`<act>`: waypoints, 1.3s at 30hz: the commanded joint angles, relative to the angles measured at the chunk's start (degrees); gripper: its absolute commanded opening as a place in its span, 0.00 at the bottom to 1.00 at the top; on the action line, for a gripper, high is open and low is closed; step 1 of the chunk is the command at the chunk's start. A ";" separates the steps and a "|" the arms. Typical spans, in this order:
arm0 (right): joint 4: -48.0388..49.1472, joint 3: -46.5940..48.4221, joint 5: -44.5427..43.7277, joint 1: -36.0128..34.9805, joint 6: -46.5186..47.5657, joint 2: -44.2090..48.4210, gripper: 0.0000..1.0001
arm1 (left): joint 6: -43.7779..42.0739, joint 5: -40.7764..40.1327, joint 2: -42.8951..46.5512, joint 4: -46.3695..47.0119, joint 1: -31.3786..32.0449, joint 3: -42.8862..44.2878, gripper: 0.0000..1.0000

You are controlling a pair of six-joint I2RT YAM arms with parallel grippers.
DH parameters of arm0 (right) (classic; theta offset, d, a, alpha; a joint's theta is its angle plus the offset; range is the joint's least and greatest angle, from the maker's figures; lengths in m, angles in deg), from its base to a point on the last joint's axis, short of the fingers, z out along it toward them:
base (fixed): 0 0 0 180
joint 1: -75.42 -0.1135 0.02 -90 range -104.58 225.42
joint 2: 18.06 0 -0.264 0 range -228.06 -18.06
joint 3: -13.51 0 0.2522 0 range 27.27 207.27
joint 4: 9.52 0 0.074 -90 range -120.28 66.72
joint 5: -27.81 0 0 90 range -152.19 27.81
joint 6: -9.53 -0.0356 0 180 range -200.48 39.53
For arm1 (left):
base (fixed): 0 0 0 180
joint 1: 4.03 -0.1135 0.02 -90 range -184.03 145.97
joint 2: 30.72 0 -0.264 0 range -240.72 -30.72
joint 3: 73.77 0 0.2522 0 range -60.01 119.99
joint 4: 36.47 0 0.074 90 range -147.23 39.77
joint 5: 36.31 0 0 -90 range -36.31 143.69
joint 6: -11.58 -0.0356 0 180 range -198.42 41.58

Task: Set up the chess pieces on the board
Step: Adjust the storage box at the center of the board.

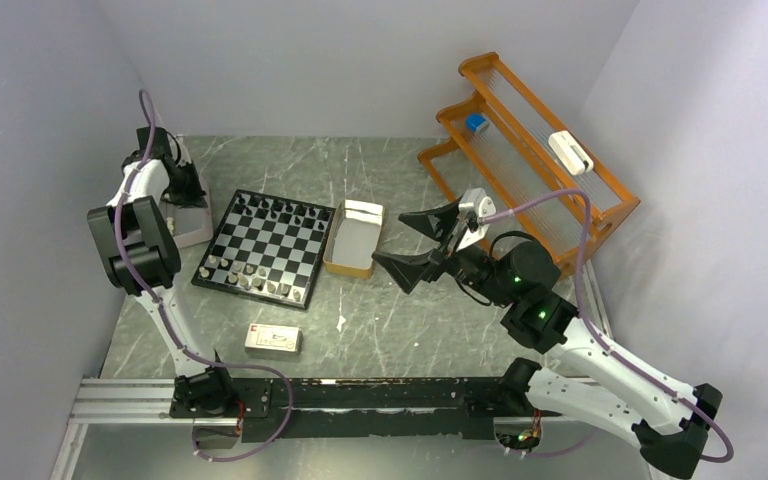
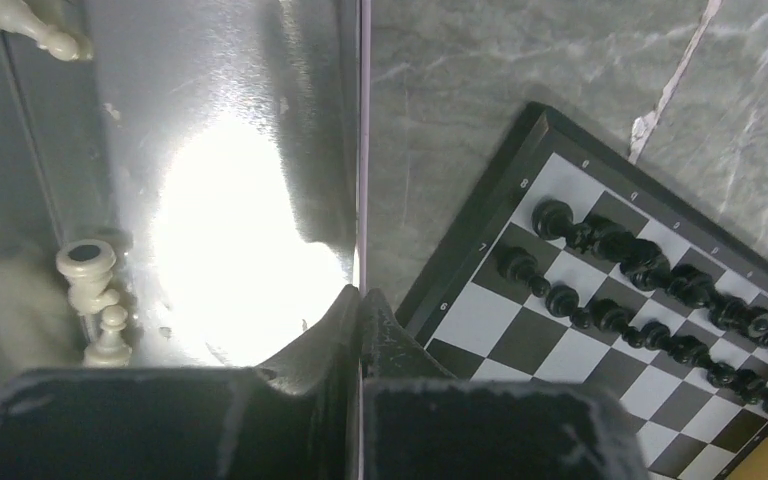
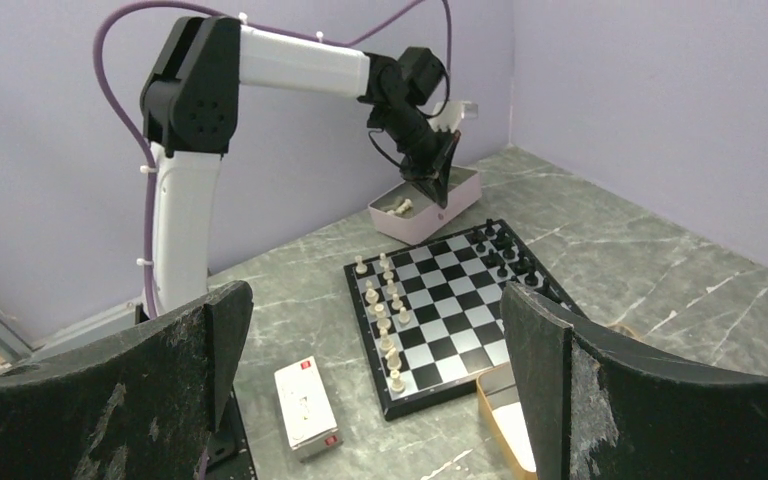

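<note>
My left gripper point(image 2: 360, 303) has its fingers pressed together with nothing showing between them, tips low at the wall of a shallow tray point(image 2: 240, 110) where pale chess pieces point(image 2: 90, 290) lie. My right gripper point(image 3: 380, 400) is spread wide and empty, near a tan box point(image 1: 348, 266). The board point(image 1: 265, 243) sits between tray and box, with black pieces point(image 2: 650, 262) lined along its far rows.

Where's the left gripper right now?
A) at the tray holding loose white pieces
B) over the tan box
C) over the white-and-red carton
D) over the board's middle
A: the left gripper hangs shut above the tray with its white pieces, just beside the board.
</note>
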 commanded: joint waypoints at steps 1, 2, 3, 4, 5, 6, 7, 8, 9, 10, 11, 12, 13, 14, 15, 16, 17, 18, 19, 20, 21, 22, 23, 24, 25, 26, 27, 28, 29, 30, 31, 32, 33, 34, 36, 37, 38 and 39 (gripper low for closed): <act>3.28 -0.99 1.01 -0.14 -0.55 0.15 1.00 | -5.39 1.76 3.31 3.32 0.97 -3.56 0.05; 3.42 -1.10 1.06 -0.15 -0.38 0.15 1.00 | -7.62 0.56 4.23 4.21 1.59 -5.08 0.05; 3.47 -1.16 1.14 -0.13 -0.23 0.15 1.00 | -9.34 -0.22 5.01 4.81 2.32 -5.88 0.05; 3.44 -1.13 1.20 -0.15 -0.05 0.28 1.00 | -10.40 -0.76 5.46 4.91 3.01 -6.38 0.05; 3.41 -1.19 1.21 -0.15 0.27 0.39 1.00 | -11.45 -1.04 5.72 4.89 3.70 -6.71 0.05; 3.50 -1.28 1.17 -0.15 0.47 0.53 1.00 | -12.31 -1.23 5.71 4.78 4.31 -6.94 0.05; 3.63 -1.41 1.16 -0.15 0.66 0.71 1.00 | -12.97 -1.47 5.47 4.11 4.74 -6.82 0.05; 3.88 -1.57 1.13 -0.15 0.79 0.75 1.00 | -13.38 -1.95 5.21 3.39 5.21 -6.62 0.05; 4.14 -1.77 1.19 -0.15 0.89 0.84 1.00 | -13.68 -2.27 5.11 2.76 5.39 -6.48 0.05; 4.45 -1.93 1.28 -0.15 0.78 0.85 1.00 | -13.88 -2.18 5.25 2.55 5.47 -6.69 0.05; 4.75 -2.13 1.45 -0.10 0.61 0.85 1.00 | -14.09 -2.00 5.63 2.71 5.60 -7.16 0.05; 5.10 -2.26 1.72 -0.14 0.48 0.71 1.00 | -14.12 -1.96 6.16 2.99 5.59 -7.56 0.05; 5.27 -2.38 1.95 -0.15 0.34 0.62 1.00 | -14.21 -2.05 6.60 2.88 5.65 -7.81 0.05; 5.36 -2.36 2.10 -0.15 0.20 0.52 1.00 | -14.14 -2.50 7.00 2.47 5.68 -7.96 0.05; 5.23 -2.35 2.29 -0.15 0.12 0.50 1.00 | -14.26 -3.01 7.29 1.82 5.73 -8.02 0.05; 5.24 -2.39 2.11 -0.15 -0.04 0.57 1.00 | -14.30 -3.22 7.55 1.57 5.66 -8.19 0.05; 5.81 -2.82 2.00 -0.15 -0.63 0.59 1.00 | -13.85 -3.83 7.85 1.69 5.67 -8.47 0.07; 6.94 -3.41 2.45 -0.15 -0.97 0.59 1.00 | -13.53 -4.29 7.98 1.16 5.67 -8.32 0.12; 7.53 -3.84 2.93 -0.15 -1.22 0.52 1.00 | -13.26 -4.29 8.18 0.62 5.69 -8.09 0.18; 7.83 -3.98 3.26 -0.15 -1.65 0.38 1.00 | -13.13 -3.69 8.51 0.39 5.74 -7.94 0.25; 7.94 -3.88 3.26 -0.15 -2.06 0.15 1.00 | -12.90 -3.41 8.78 0.05 5.72 -7.68 0.31; 7.55 -3.43 3.27 -0.10 -2.28 -0.08 1.00 | -12.68 -3.37 8.93 -0.58 5.70 -6.70 0.37; 6.71 -2.54 3.27 -0.12 -2.27 -0.27 1.00 | -12.61 -3.32 8.89 -1.75 5.66 -5.49 0.41; 6.14 -2.08 3.45 -0.14 -2.31 -0.26 1.00 | -12.48 -3.07 8.75 -2.79 5.69 -3.94 0.43; 6.07 -2.09 3.59 -0.15 -2.35 -0.23 1.00 | -12.36 -2.94 8.64 -3.29 5.74 -2.60 0.44; 6.34 -2.39 3.88 -0.15 -2.35 -0.22 1.00 | -12.09 -3.09 8.49 -3.68 5.62 -1.15 0.45; 6.68 -2.99 3.62 -0.15 -2.67 -0.20 1.00 | -11.76 -3.41 8.32 -4.17 5.66 0.50 0.45; 6.95 -3.57 3.32 -0.15 -3.71 -0.28 1.00 | -11.25 -3.56 8.08 -4.21 5.61 2.12 0.44; 7.26 -4.18 3.53 -0.15 -4.30 -0.36 1.00 | -10.73 -3.86 7.70 -4.59 5.59 3.99 0.43; 7.78 -4.72 3.70 -0.09 -4.06 -0.57 1.00 | -9.75 -5.44 7.26 -4.56 5.57 5.50 0.42; 8.05 -5.02 2.96 -0.14 -4.05 -0.84 1.00 | -8.76 -7.43 6.81 -4.23 5.57 6.56 0.42; 7.68 -4.65 1.92 -0.15 -4.20 -1.04 1.00 | -7.75 -9.28 6.44 -3.72 5.50 7.12 0.43; 6.96 -3.98 1.42 -0.13 -3.84 -1.13 1.00 | -6.94 -10.56 5.90 -3.16 5.42 7.47 0.43; 6.83 -3.44 1.45 -0.15 -3.18 -1.09 1.00 | -5.93 -13.02 5.24 -2.92 5.25 7.86 0.42; 7.61 -3.08 1.76 -0.15 -1.43 -0.91 1.00 | -3.71 -16.80 4.09 -1.78 5.14 7.84 0.41; 7.93 -2.94 1.73 -0.08 -0.84 -0.71 1.00 | -3.32 -17.11 3.86 -0.22 5.13 6.77 0.41; 7.60 -2.65 1.69 -0.07 -0.24 -0.49 1.00 | -3.24 -17.27 3.63 1.07 5.13 5.79 0.39; 7.20 -2.27 1.62 -0.14 0.24 -0.28 1.00 | -3.05 -17.86 3.23 1.56 5.13 5.24 0.37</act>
